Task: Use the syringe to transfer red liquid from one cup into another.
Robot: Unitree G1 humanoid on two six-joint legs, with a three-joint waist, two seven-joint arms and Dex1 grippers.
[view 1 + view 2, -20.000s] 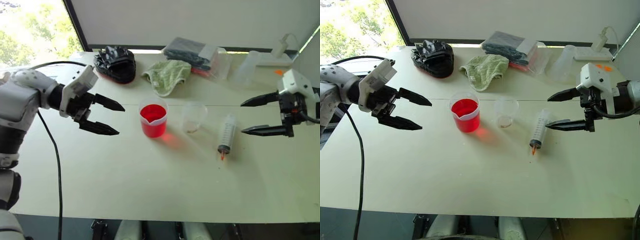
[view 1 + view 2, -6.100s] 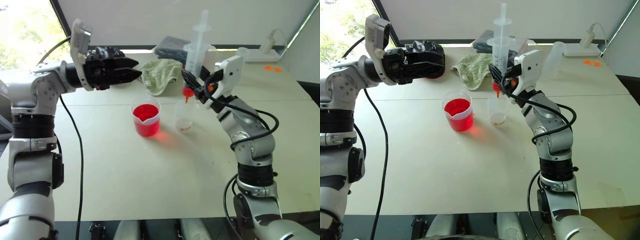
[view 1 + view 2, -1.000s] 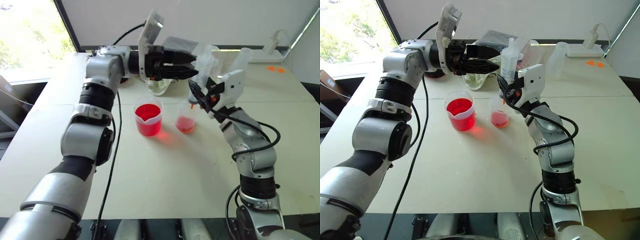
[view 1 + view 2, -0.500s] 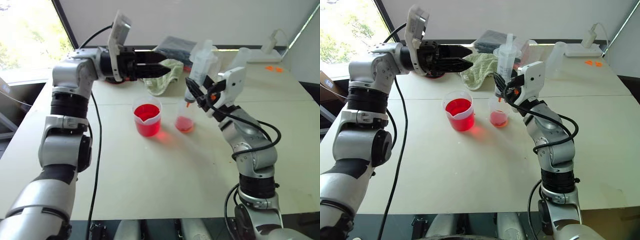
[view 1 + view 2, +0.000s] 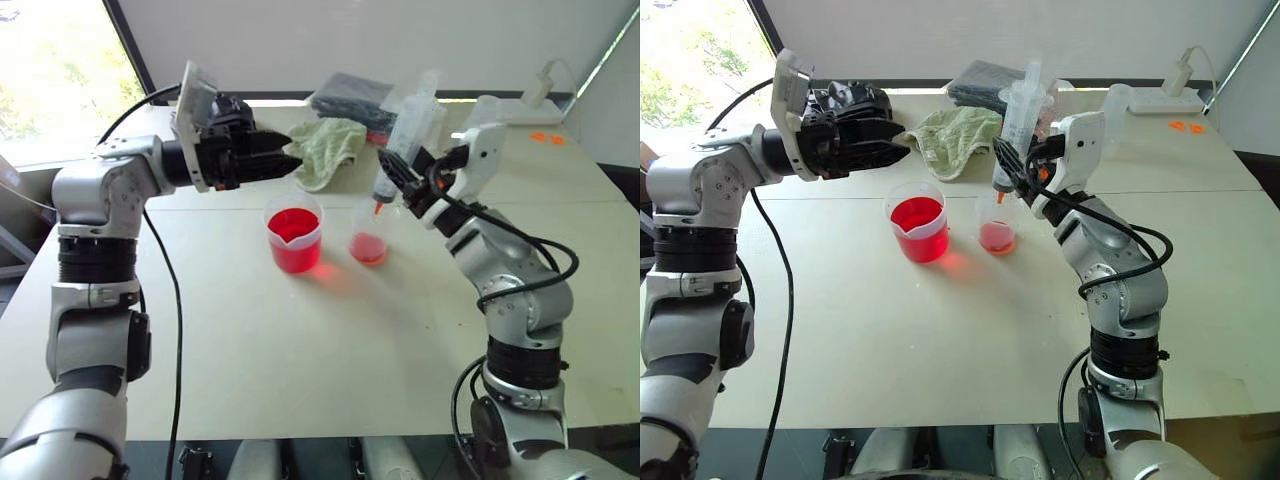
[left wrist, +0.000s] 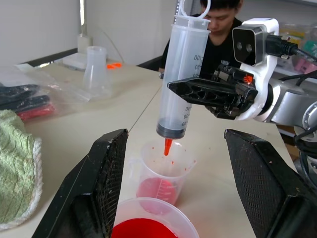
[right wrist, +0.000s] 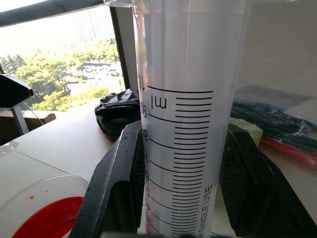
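Right claw (image 5: 1012, 165) pinching syringe (image 5: 1018, 115), tip hanging over narrow cup (image 5: 998, 225) now holding red liquid (image 5: 997, 237). Left claw (image 5: 290, 165) spread, empty, pulling back from plunger. You're looking done; spouted beaker (image 5: 919, 221) sitting beside on counter (image 5: 940, 330).

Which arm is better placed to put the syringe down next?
Right. The right gripper is shut on the syringe above the narrower cup; the left gripper is open, apart, holding nothing.
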